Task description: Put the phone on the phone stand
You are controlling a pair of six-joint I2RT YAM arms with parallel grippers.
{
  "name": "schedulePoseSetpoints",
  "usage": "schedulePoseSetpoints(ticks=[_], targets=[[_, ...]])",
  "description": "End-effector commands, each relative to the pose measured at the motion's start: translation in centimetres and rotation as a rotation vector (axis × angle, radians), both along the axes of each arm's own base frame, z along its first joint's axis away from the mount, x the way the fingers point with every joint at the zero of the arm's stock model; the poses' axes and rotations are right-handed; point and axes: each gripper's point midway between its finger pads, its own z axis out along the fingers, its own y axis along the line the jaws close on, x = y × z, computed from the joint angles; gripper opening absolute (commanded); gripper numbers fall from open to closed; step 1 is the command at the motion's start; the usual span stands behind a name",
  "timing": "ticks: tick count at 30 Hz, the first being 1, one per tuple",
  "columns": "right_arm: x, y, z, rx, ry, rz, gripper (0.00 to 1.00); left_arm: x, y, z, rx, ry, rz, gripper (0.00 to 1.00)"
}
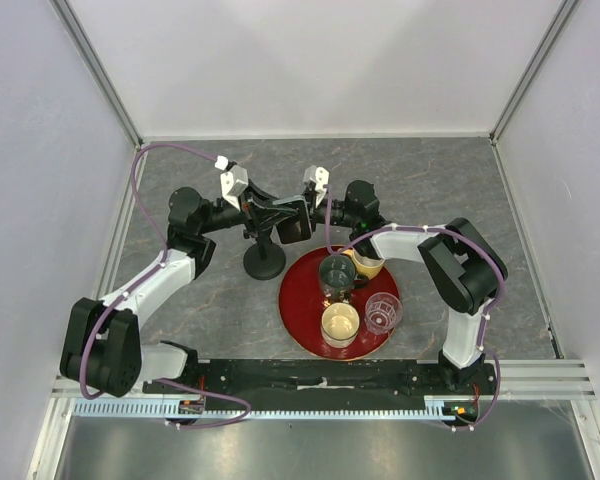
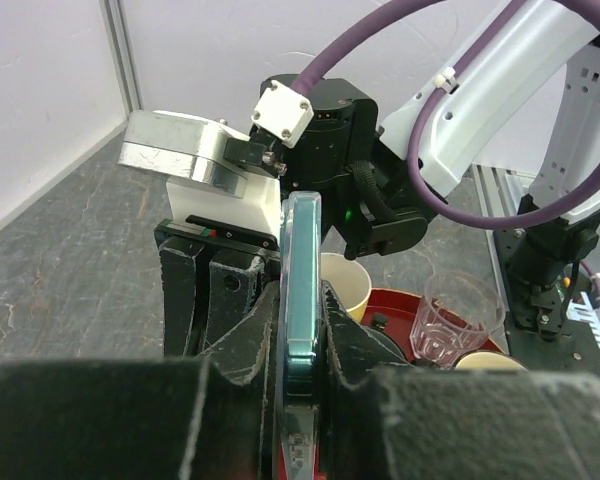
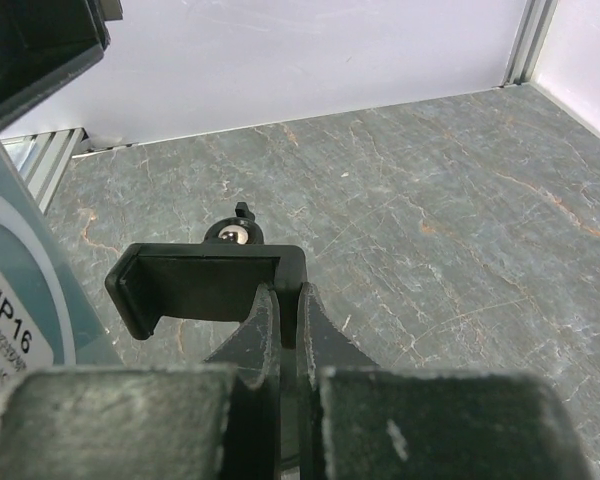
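Now the left gripper (image 2: 302, 300) squeezes the phone (image 2: 302, 240), standing on its thin edge, long side pointing away from that arm. Just beside it, the right gripper (image 3: 285, 310) pinches the phone stand (image 1: 264, 262) by its empty cradle (image 3: 205, 285).

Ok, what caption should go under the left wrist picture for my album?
Left gripper pinches the phone on edge, a clear cup and red tray beyond.
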Motion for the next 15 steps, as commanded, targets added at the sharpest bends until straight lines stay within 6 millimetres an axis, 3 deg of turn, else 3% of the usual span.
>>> schedulePoseSetpoints(ticks=[1,7,15], targets=[[-1.9,0.6,-1.3,-0.020,0.106,0.096,0.00,1.3,0.6,2.7,-0.012,-0.244,0.083,0.02],[-1.9,0.5,-1.4,-0.016,0.110,0.098,0.00,2.6,1.2,0.2,0.008,-0.218,0.123,0.02],[-1.9,0.3,-1.5,-0.015,0.116,0.107,0.00,3.5,2.1,0.1,0.003,-0.224,0.146,0.02]])
